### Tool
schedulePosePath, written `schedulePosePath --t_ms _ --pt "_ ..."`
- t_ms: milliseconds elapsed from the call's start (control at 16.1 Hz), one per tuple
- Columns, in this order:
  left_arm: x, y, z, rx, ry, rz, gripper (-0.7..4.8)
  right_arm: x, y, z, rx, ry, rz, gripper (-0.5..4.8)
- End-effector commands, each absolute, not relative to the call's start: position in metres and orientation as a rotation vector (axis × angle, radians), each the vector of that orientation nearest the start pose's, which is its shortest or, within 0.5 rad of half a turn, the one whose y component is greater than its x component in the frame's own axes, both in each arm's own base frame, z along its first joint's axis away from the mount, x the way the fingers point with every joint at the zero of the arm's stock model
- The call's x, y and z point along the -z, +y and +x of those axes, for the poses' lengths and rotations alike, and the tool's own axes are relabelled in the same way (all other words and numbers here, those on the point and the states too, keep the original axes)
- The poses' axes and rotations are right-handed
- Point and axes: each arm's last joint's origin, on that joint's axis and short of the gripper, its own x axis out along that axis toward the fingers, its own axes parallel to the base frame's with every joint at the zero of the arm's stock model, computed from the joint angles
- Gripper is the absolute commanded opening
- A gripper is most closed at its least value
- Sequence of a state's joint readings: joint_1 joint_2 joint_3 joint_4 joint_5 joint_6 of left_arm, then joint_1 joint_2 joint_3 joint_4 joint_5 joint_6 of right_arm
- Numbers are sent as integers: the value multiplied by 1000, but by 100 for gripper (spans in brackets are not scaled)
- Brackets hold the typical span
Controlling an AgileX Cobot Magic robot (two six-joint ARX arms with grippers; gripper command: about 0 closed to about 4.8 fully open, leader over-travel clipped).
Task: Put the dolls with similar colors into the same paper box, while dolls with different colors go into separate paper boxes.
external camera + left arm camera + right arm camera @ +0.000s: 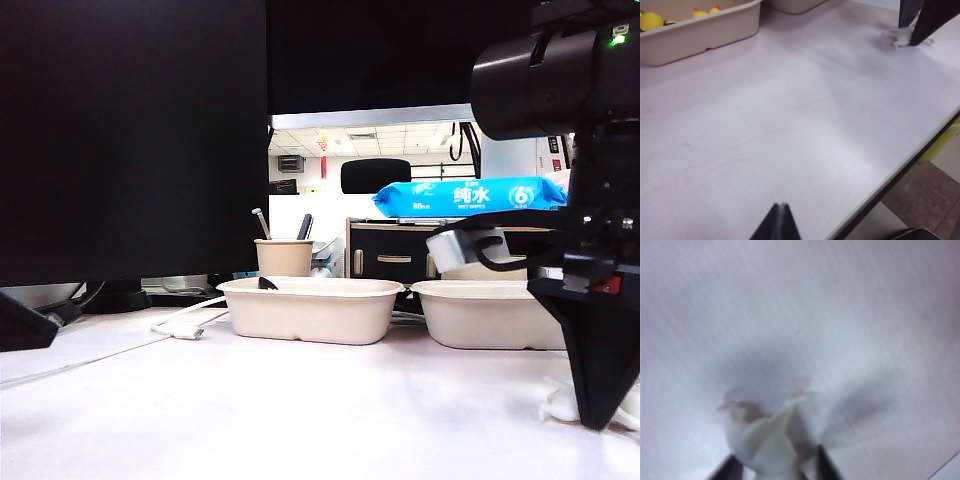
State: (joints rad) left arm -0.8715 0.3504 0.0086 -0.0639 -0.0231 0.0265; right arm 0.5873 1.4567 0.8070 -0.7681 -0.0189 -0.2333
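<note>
A white limp doll (765, 440) lies on the table with its limbs spread, seen close and blurred in the right wrist view. My right gripper (775, 470) stands over it, a dark finger closing in on each side of its body. From the exterior view that gripper (598, 405) points down at the right edge beside the white doll (558, 404). Two paper boxes (310, 312) (490, 318) stand side by side behind. One box (705, 30) holds a yellow doll (651, 21) and a yellow duck (707, 11). My left gripper (782, 207) hovers shut over bare table, holding nothing.
A beige cup with pens (284, 257) stands behind the left box. A large black monitor (130, 140) fills the left, with a white cable (185, 322) at its foot. A blue wipes pack (470, 195) lies behind. The table's edge (910, 165) drops off near my left gripper.
</note>
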Motion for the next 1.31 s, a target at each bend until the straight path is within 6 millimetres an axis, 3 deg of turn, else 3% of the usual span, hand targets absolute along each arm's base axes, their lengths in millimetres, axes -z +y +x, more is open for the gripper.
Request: schedulePosePath --t_ms 62,436,809,1058,1307 --pt "-132 -86 73 843 353 199 -5 -171 133 198 -667 1301 -591 111" --pt "-132 -86 73 843 353 199 -5 -176 135 201 -651 1276 -561 111" --pt "-139 -84 71 845 281 164 -5 -210 140 220 -626 1143 -511 111" --pt "-150 -79 68 847 160 106 -5 -231 127 250 -503 984 -406 111" --pt "-155 -76 68 825 103 78 -5 -238 107 270 -330 881 -380 112"
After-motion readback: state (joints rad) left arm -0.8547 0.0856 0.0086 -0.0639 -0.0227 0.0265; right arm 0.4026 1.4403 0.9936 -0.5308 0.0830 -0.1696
